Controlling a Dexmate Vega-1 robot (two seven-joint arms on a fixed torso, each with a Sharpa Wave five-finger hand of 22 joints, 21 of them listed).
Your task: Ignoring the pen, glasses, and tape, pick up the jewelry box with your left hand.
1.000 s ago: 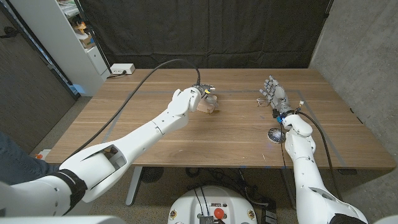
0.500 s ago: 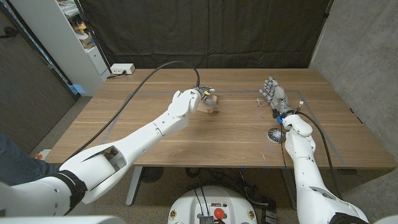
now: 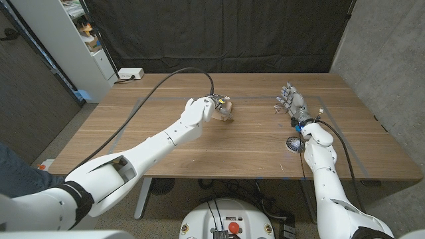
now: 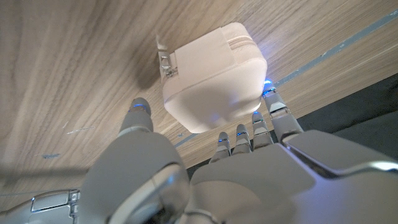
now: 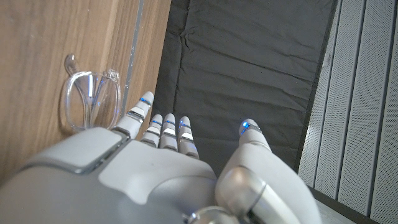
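The jewelry box (image 4: 214, 78) is a pale, rounded-cornered case, closed, with a seam running round its side and a small metal clasp on one edge; its contents cannot be seen; it is nearly square, so no clear long axis can be told. In the left wrist view it sits between the thumb and the fingers (image 4: 239, 138) of the left hand (image 3: 214, 107), the fingertips against one face and the thumb to the other side; it appears tilted, with the wooden table (image 3: 172, 156) behind it, though whether it is fully clear of the surface cannot be told. From the head view the box shows as a pinkish shape at the left hand's far side, around the middle of the table, the arm reaching to it from the near left corner.

The right hand (image 3: 292, 101) stands towards the right side of the table, fingers extended and slightly apart, holding nothing; the glasses (image 5: 90, 99), folded with clear frames, lie just beside its fingertips; a small round dark object (image 3: 294, 143) lies on the table beside the right forearm.
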